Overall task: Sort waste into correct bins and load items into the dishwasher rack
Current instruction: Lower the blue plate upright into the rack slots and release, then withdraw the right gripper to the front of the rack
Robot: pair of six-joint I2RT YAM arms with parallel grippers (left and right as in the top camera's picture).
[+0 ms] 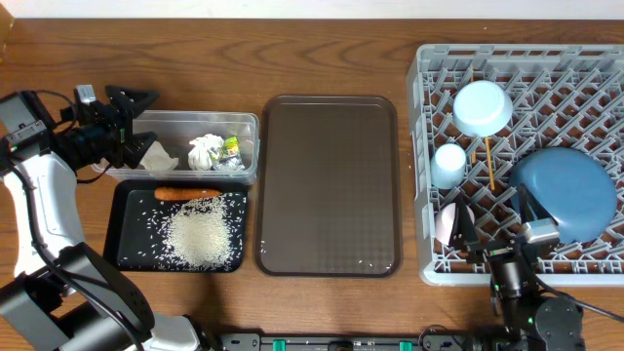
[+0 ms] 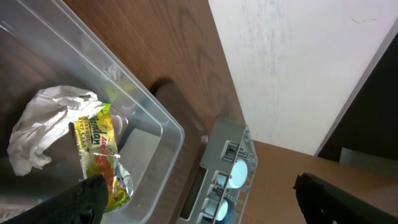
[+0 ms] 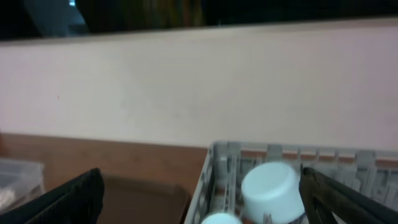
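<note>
The clear tub holds crumpled white paper wads and a green-yellow wrapper. My left gripper is open and empty at the tub's left end. In the left wrist view it looks over a paper wad and the wrapper. The black tray holds a carrot and rice. The grey rack holds a light blue cup, a white cup, a blue plate and a tilted bowl. My right gripper is open and empty over the rack's front edge.
A dark brown serving tray lies between the bins and the rack, with a few rice grains on it. A thin orange-brown stick lies in the rack. The right wrist view shows the light blue cup and the rack rim.
</note>
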